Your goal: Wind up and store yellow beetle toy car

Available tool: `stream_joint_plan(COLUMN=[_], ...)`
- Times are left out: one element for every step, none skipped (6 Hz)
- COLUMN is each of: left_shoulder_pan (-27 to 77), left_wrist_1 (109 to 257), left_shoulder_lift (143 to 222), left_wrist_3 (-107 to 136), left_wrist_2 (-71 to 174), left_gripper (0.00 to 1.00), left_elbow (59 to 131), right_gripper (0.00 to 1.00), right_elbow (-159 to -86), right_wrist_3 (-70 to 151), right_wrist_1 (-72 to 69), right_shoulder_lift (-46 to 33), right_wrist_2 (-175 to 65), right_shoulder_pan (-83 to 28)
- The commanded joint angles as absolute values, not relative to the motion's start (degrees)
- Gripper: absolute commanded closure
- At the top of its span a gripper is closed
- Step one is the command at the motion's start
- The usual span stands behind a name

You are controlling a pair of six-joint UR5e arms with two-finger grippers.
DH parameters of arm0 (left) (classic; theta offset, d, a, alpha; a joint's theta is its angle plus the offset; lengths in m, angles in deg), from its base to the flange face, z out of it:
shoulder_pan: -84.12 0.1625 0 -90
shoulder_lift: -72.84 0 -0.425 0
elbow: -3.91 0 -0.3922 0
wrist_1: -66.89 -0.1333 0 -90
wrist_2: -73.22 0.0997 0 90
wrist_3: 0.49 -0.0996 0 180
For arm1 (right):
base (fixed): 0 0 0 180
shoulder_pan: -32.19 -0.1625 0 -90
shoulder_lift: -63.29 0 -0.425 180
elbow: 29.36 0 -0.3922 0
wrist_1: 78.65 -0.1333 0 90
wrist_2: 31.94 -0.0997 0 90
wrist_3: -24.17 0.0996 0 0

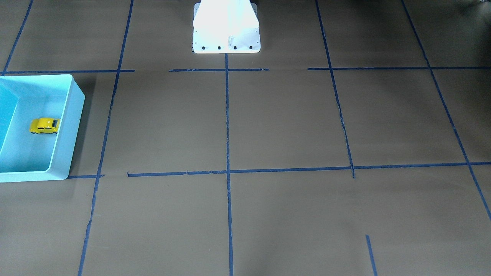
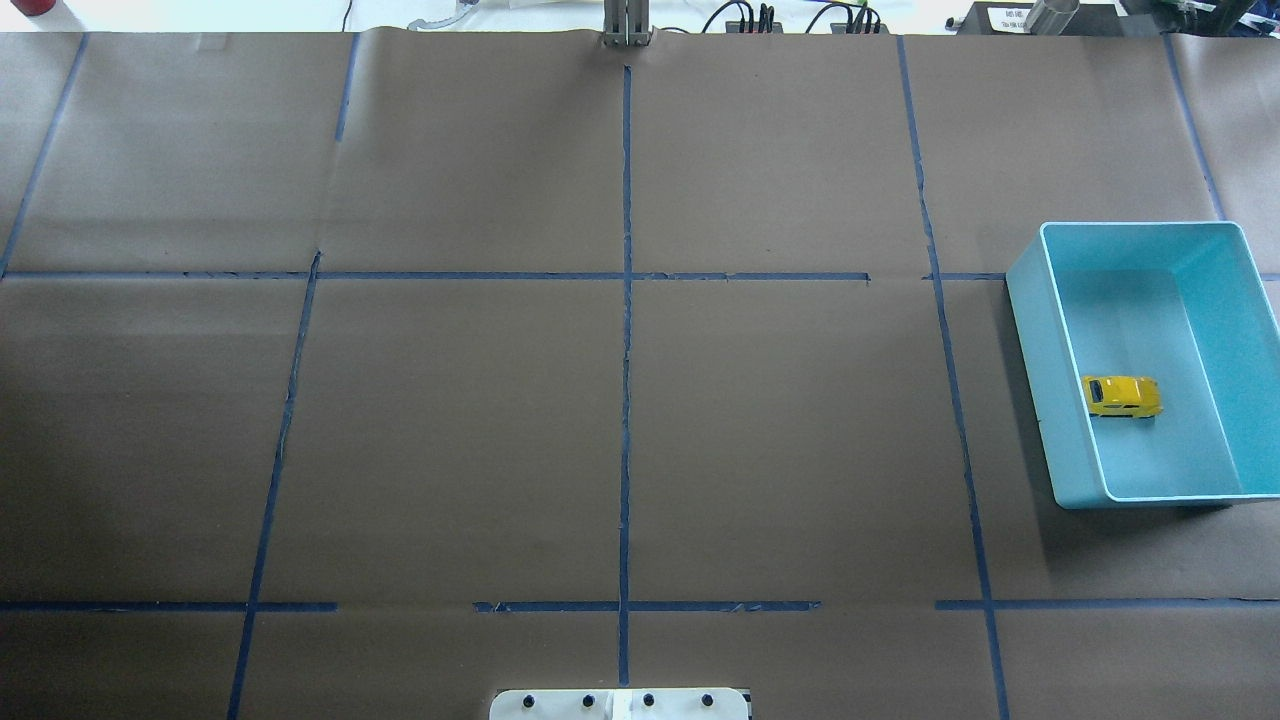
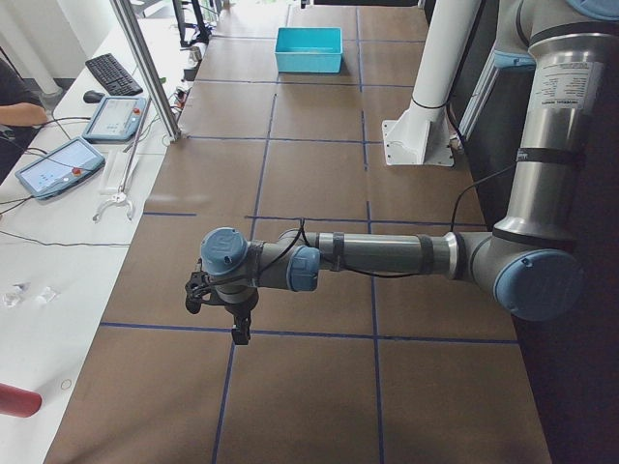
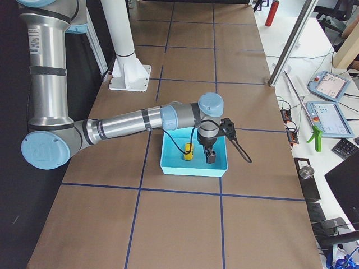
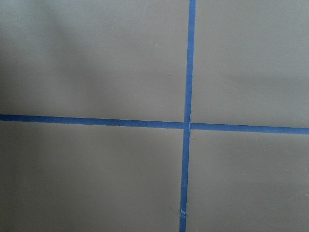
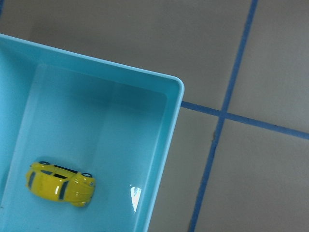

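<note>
The car (image 2: 1121, 396) lies in the bin (image 2: 1030, 340) at the worktop's right edge, so storing looks done. The right fingers (image 4: 211, 156) hang over the bin and the left fingers (image 3: 239, 332) over bare worktop. Whether either pair is released or clenched cannot be told.

Brown table (image 2: 450, 450) w/ blue tape grid (image 2: 626, 400); side bench (image 3: 68, 261): tablet (image 3: 56, 166), keyboard (image 3: 113, 73), maybe a mouse (image 3: 93, 96).
</note>
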State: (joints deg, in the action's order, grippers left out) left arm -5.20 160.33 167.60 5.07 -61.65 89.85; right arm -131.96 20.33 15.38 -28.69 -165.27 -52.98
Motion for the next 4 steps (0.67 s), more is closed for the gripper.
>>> stream_joint_plan(left_shoulder_pan=[-5.17,-5.17,-5.17,-5.17], left_wrist_1=[160.32,160.14,160.14,160.14], left_shoulder_lift=[167.67,167.85,167.68,167.59], left_wrist_3=[5.13,5.22,5.31,5.31], left_wrist_2=[-61.52,-61.52,-61.69,-61.61], left_gripper=[0.0,0.0,0.0,0.0], left_elbow=[90.13,90.3,90.48,90.91], right_gripper=[0.0,0.0,0.0,0.0], right_elbow=[-126.77,-124.22,-123.59,-123.32], right_wrist_3=[20.66,20.75,21.27,22.23], right_wrist_1=[15.31,15.31,15.31,15.39], right_shoulder_lift=[-29.87,-29.87,-29.78,-29.96], right_wrist_2=[-165.88,-165.98,-166.5,-168.42], right_shoulder_pan=[-56.23,-57.19,-57.89,-58.68])
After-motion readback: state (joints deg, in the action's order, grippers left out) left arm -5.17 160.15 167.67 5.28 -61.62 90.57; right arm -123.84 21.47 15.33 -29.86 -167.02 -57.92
